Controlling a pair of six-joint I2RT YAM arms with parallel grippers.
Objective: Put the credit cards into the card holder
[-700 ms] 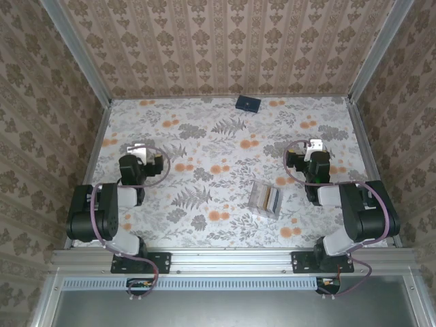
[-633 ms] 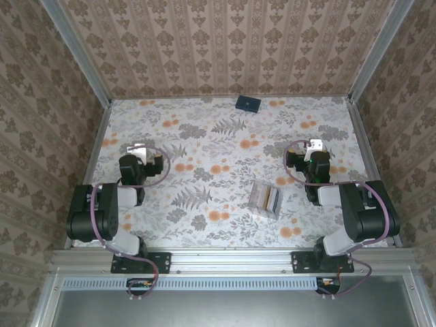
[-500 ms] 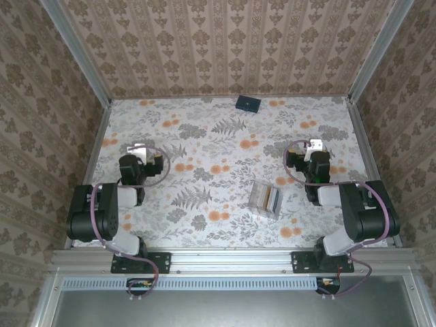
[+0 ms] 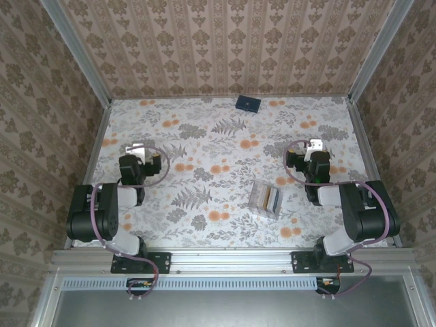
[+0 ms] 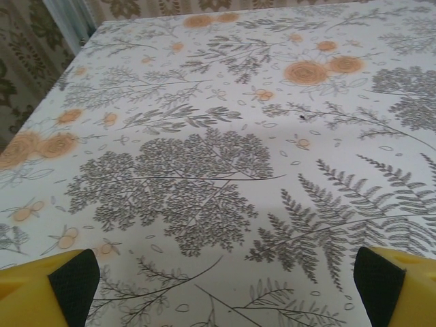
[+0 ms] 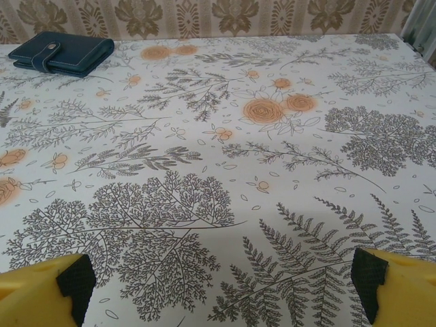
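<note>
The card holder (image 4: 247,103) is a small navy wallet lying closed at the far edge of the table, and it also sits at the upper left of the right wrist view (image 6: 65,53). The credit cards (image 4: 271,199), one orange-tan among greyish ones, stand on edge in a clear slotted rack (image 4: 264,197) near the table's front centre. My left gripper (image 4: 139,151) (image 5: 226,283) rests open over bare tablecloth at the left. My right gripper (image 4: 313,147) (image 6: 221,279) is open at the right, just right of the rack, with nothing between its fingers (image 6: 71,279).
The flowered tablecloth (image 4: 218,150) covers the whole table, boxed in by patterned walls at the back and both sides. A metal rail (image 4: 225,259) runs along the near edge by the arm bases.
</note>
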